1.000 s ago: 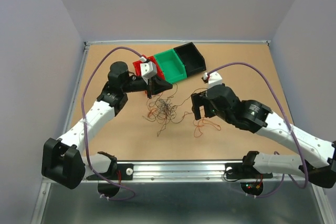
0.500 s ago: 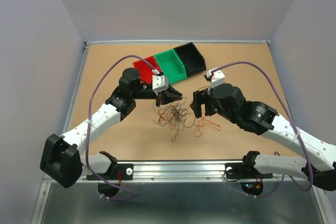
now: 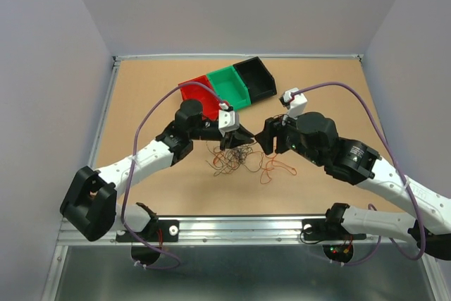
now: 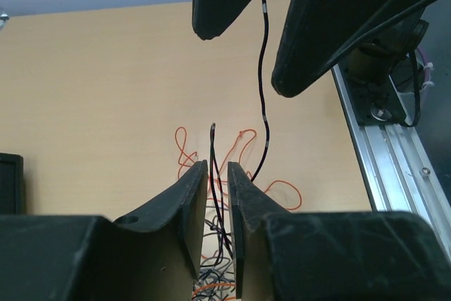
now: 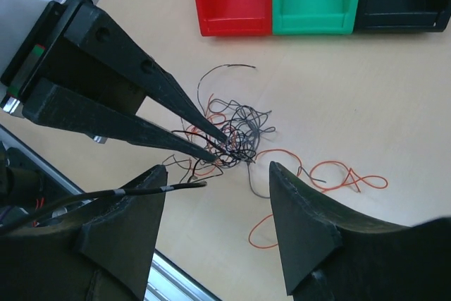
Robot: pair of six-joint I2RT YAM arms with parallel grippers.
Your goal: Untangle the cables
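The cables (image 3: 231, 160) are a small tangle of thin black, red and orange wires on the brown table, also in the right wrist view (image 5: 239, 132). My left gripper (image 3: 238, 140) sits over the tangle's top edge, jaws nearly together, with black strands (image 4: 213, 147) running up between the fingers (image 4: 190, 195). The right wrist view shows its tips (image 5: 220, 144) in the tangle. My right gripper (image 3: 270, 147) is open and empty, facing the left one from the right (image 4: 243, 61) (image 5: 217, 167). A loose orange cable (image 3: 280, 168) (image 5: 338, 174) lies right of the tangle.
Red (image 3: 197, 93), green (image 3: 231, 86) and black (image 3: 257, 79) bins stand in a row at the back. A black wire with pale bands (image 5: 162, 188) sticks out beside my right gripper's finger. A metal rail (image 3: 239, 227) runs along the near edge.
My left gripper moved right and toward the near edge, away from the red bin, and the tangle shifted right with it. My right gripper edged toward it, so the two now nearly meet.
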